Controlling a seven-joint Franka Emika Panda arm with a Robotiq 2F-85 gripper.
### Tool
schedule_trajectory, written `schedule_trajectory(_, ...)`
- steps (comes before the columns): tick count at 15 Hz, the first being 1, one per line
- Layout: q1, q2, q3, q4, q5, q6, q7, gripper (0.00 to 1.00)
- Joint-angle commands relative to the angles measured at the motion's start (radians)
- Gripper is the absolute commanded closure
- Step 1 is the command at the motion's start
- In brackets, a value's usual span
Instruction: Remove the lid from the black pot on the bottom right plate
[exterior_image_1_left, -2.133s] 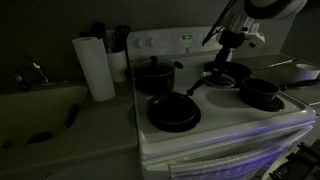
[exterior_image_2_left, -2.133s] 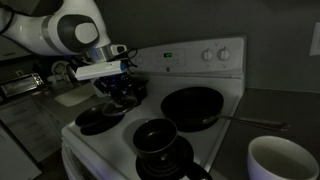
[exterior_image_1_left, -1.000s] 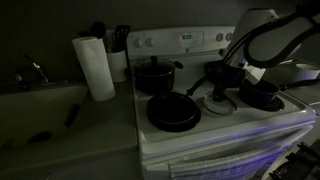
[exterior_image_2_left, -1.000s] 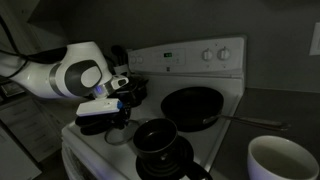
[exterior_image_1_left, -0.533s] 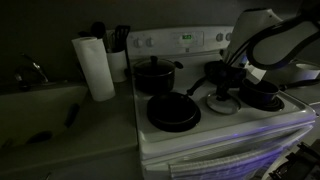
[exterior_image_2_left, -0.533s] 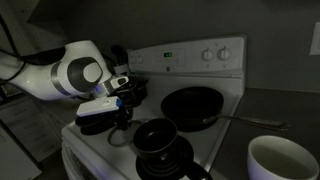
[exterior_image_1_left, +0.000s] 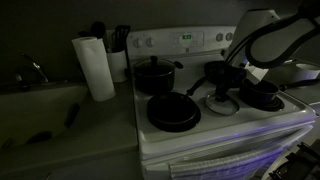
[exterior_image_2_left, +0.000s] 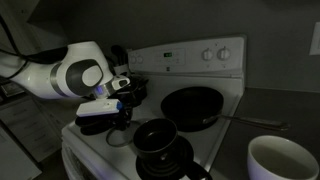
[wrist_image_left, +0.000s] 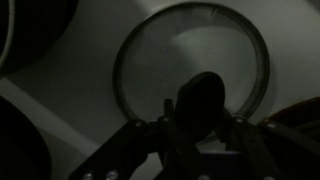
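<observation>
The see-through lid (exterior_image_1_left: 222, 101) with its pale rim lies low over the white stove top, in the middle between the burners. In the wrist view the lid (wrist_image_left: 180, 55) is near the middle of the frame and its dark knob sits between my fingers. My gripper (exterior_image_1_left: 226, 88) (exterior_image_2_left: 116, 118) (wrist_image_left: 200, 112) is shut on that knob. The small low black pot (exterior_image_1_left: 262, 93) (exterior_image_2_left: 155, 138) stands uncovered on the front burner, just beside the gripper. The burner plate is partly hidden under the pot.
A taller lidded black pot (exterior_image_1_left: 155, 73) stands at the back. One frying pan (exterior_image_1_left: 172, 111) sits at the front, another (exterior_image_2_left: 190, 104) behind the small pot. A paper towel roll (exterior_image_1_left: 96, 67) stands on the counter. A white cup (exterior_image_2_left: 285, 162) is nearby.
Two seconds ago the gripper was high over the back of the stove. It came down to the stove's middle with the lid. Nothing has visibly moved in the last second.
</observation>
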Motion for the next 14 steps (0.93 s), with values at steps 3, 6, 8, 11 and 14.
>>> schedule_trajectory(3, -0.009, -0.001, 0.005, -0.051, 0.025, 0.022, -0.019, 0.85)
schedule_trajectory(6, -0.008, -0.009, 0.008, -0.057, 0.008, 0.017, 0.001, 0.76)
schedule_trajectory(8, -0.008, -0.019, 0.01, -0.061, -0.006, 0.012, 0.016, 0.34)
schedule_trajectory(11, -0.008, -0.048, 0.015, -0.07, -0.028, 0.008, 0.052, 0.13)
schedule_trajectory(14, -0.003, -0.115, 0.027, -0.09, -0.058, -0.012, 0.135, 0.0)
